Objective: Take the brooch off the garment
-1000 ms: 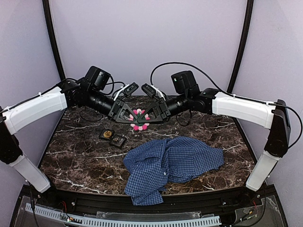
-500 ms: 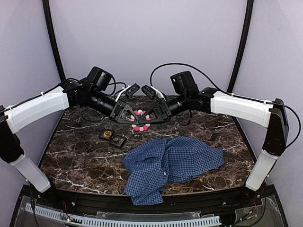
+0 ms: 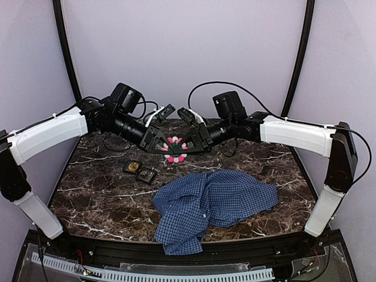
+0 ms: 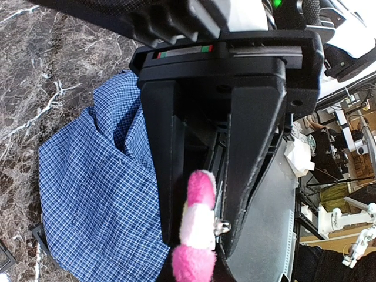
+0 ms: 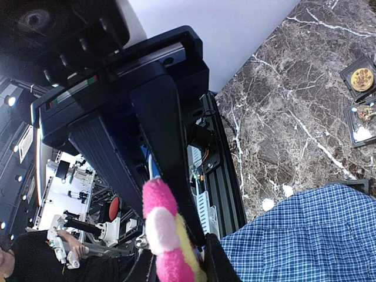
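The brooch [image 3: 174,149], a fuzzy pink-and-white flower with a yellow centre, hangs in the air above the back middle of the table, apart from the garment. My left gripper [image 3: 167,145] and right gripper [image 3: 183,146] meet on it from either side, both shut on it. In the left wrist view the brooch [image 4: 197,216] sits edge-on between the black fingers [image 4: 254,158], its metal pin against the right one. In the right wrist view the brooch [image 5: 161,230] is pinched in the same way. The garment [image 3: 212,200], a blue check shirt, lies crumpled near the front edge.
A small black tray [image 3: 140,170] holding a gold badge lies on the dark marble table [image 3: 94,200], left of the shirt; the same tray [image 5: 360,100] shows in the right wrist view. Black frame posts rise at both back corners.
Both arms have edged a little to the right, with the brooch still held between them. The shirt and tray have not moved.
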